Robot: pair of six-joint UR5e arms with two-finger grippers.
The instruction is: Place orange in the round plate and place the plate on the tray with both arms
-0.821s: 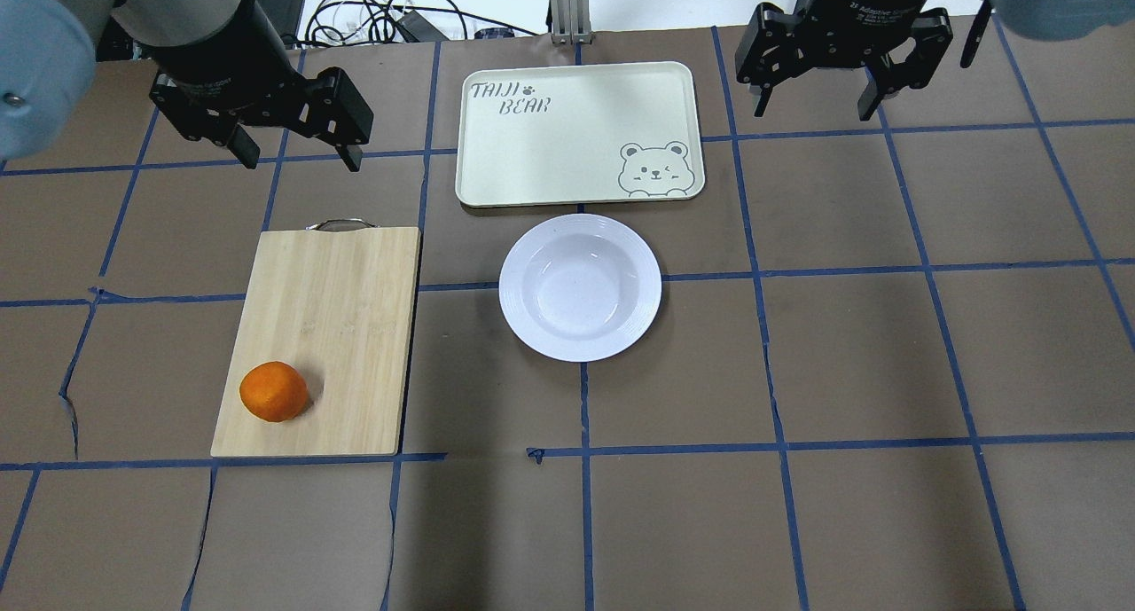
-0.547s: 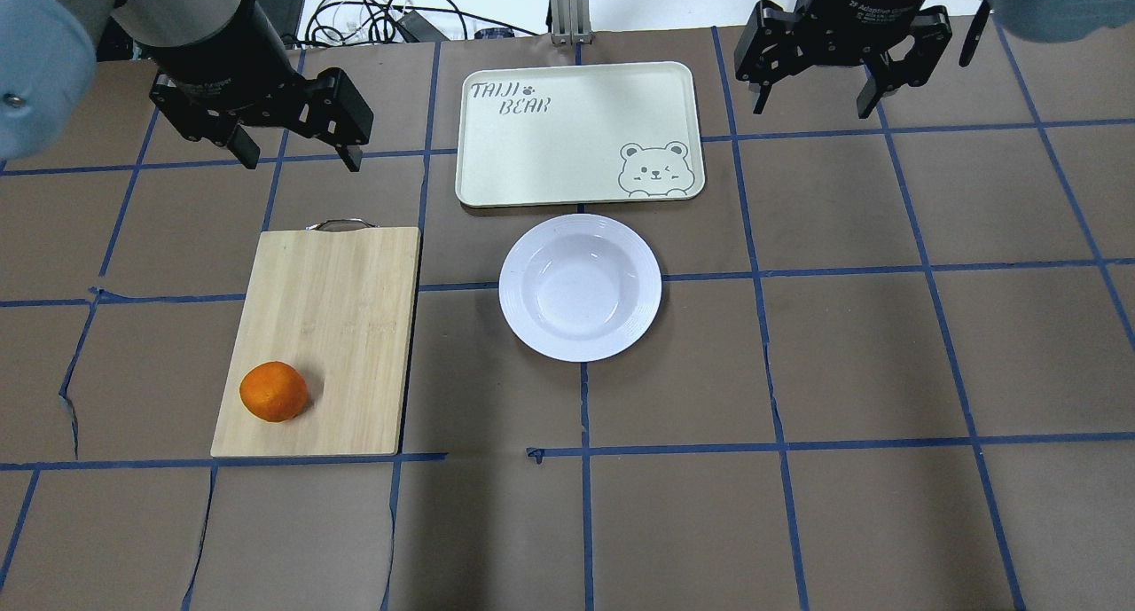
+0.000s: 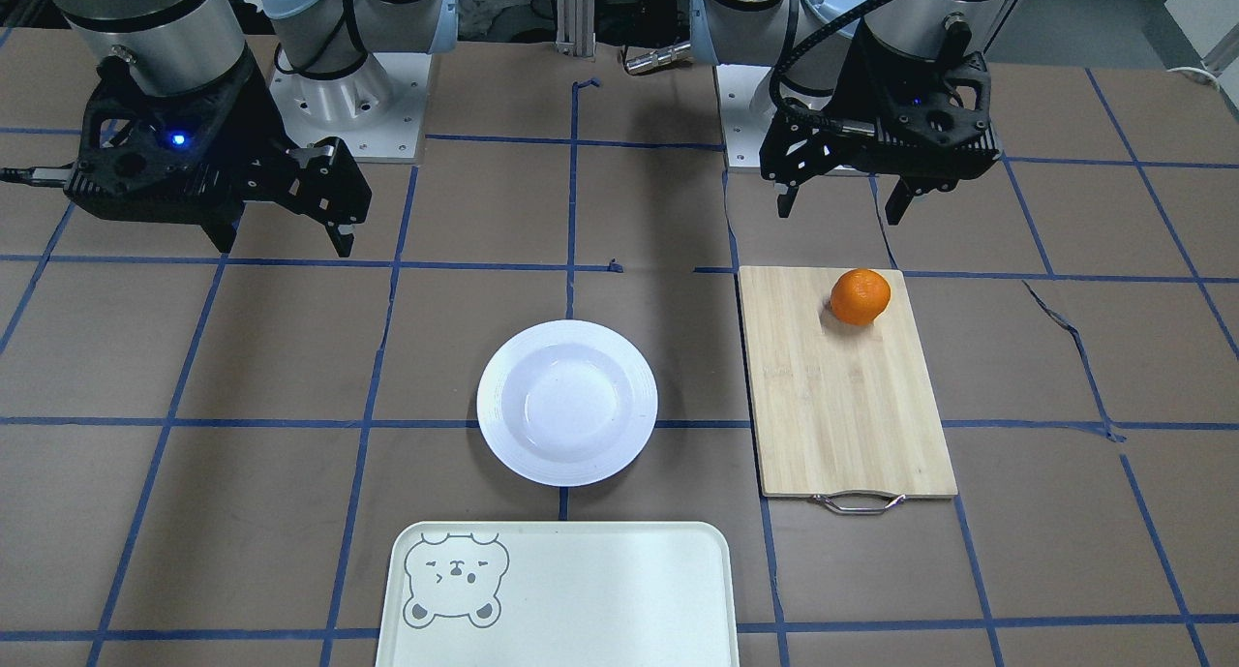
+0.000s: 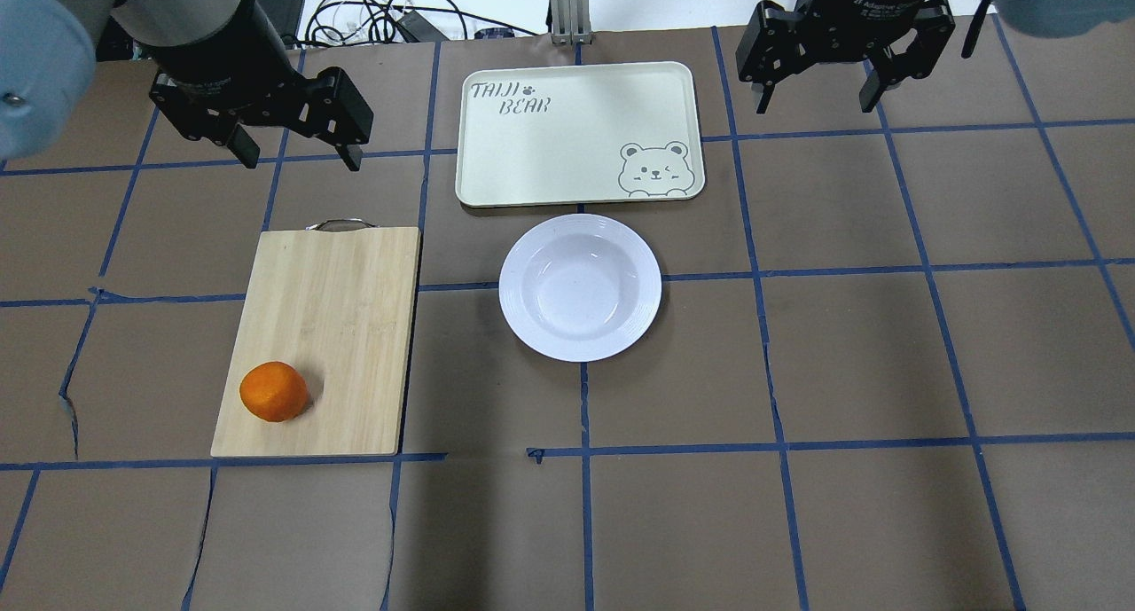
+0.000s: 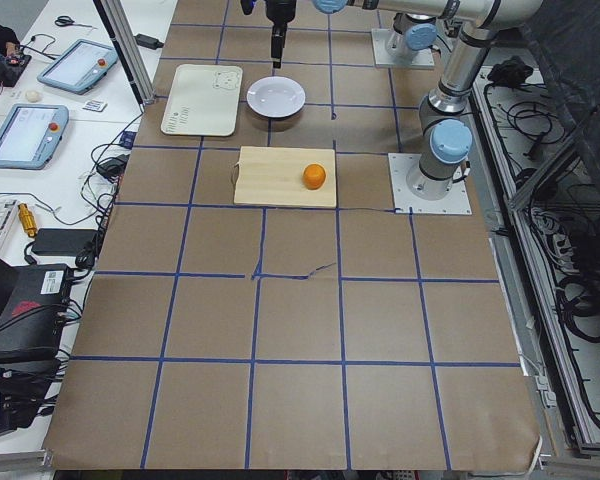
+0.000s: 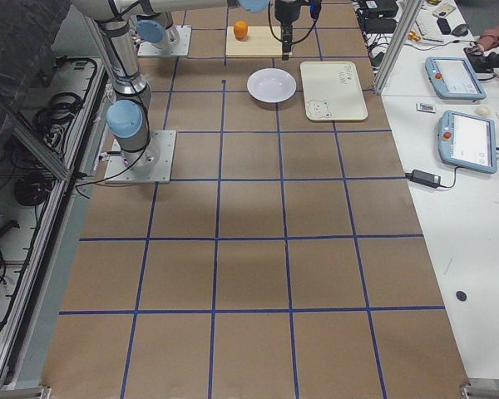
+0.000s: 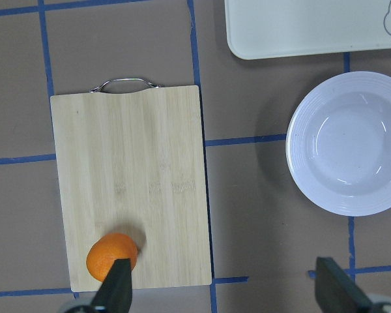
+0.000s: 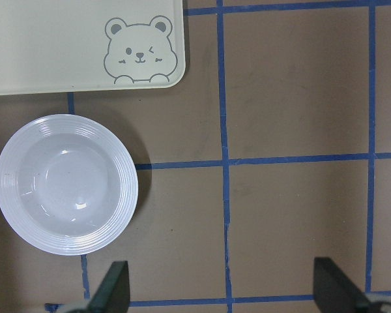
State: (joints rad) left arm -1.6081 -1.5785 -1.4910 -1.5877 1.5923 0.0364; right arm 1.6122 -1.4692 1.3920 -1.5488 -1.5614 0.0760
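Both claws, left [image 4: 301, 154] and right [image 4: 813, 101], hang released near the desk's far edge, flanking the tray [image 4: 576, 97]. Board [image 4: 328, 327] and empty plate [image 4: 581, 349] lie nearer. Orange [image 4: 274, 391] sits at the board's near-left corner: best to centre the left claw, straddle its widest part and close gently.

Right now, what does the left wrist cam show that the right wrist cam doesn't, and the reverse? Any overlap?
Left wrist only: the orange sitting near a corner of the cutting board, and the board's metal handle.

Right wrist only: the whole bear drawing on the tray, and a wide stretch of table.

Both: the empty white plate, part of the tray, and that arm's own open tool at the bottom edge: left tool, right tool.
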